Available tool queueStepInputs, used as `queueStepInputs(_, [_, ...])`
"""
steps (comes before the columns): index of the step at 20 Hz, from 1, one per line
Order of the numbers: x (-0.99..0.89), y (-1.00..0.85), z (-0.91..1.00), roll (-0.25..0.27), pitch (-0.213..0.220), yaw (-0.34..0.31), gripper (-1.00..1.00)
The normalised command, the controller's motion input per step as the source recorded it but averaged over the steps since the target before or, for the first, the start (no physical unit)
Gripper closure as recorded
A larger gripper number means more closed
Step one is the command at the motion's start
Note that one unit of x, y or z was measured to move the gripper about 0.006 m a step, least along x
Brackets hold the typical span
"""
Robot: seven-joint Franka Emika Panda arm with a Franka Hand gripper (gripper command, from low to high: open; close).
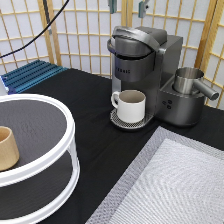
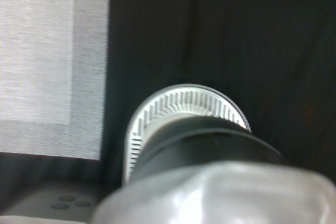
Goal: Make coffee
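The grey coffee machine (image 1: 145,65) stands at the back of the black table with its lid down. A cream-white mug (image 1: 131,105) sits on the round drip tray (image 1: 119,122) under the spout. Only the two fingertips of my gripper (image 1: 128,6) show at the exterior view's top edge, straight above the machine; they stand apart, open, with nothing between them. The wrist view looks down on the machine's grey top (image 2: 217,195) and the white drip grate (image 2: 184,112). The coffee is out of view.
A steel jug (image 1: 189,82) sits on the machine's side, toward the exterior view's right. A white two-tier round stand (image 1: 67,137) carries a tan cup (image 1: 7,148) at the left. A grey mat (image 1: 170,185) covers the bottom right. A blue slatted tray (image 1: 32,75) lies at the back left.
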Motion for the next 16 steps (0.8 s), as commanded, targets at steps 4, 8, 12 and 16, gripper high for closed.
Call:
queueStepInputs(4, [0.0, -0.46, -0.07, 0.016, -0.18, 0.029, -1.0])
queueStepInputs(8, [-0.07, -0.03, -0.46, 0.0, -0.134, 0.0, -1.0])
queueStepInputs(12, [-0.18, 0.0, -0.72, 0.0, -0.052, 0.0, -1.0])
queueStepInputs(16, [-0.35, -0.23, -0.99, 0.005, -0.009, -0.01, -1.0])
